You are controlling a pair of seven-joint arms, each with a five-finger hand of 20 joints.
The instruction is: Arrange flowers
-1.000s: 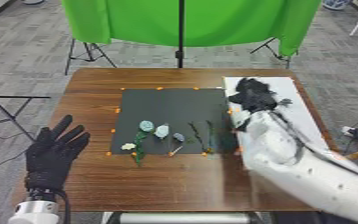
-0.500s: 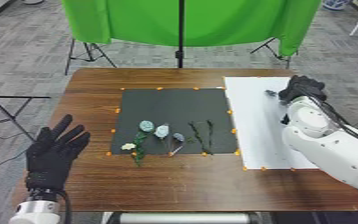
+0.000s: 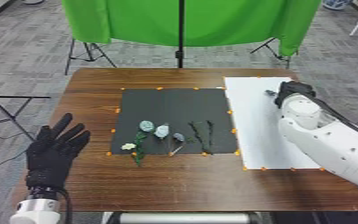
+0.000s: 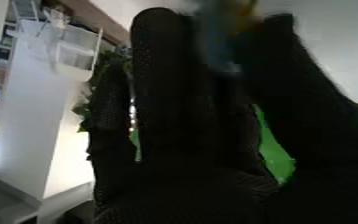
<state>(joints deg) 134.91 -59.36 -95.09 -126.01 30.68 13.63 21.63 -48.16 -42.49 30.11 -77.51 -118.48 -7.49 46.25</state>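
Though brown the table (image 3: 184, 185), green cloth (image 3: 140, 25) beyond

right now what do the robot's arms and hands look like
Both arms are white. The left hand wears a black fabric glove, with a dark cable near its wrist and a silvery white section below. The right hand has a black glove too, its fabric finely dotted in the wrist view, and dark cables run along that rounded white arm.

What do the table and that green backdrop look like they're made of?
The table looks like satin-finished wood, or a wood-look laminate, going by its brown streaked grain. The green backdrop seems to be matte cloth, since it hangs in soft folds.
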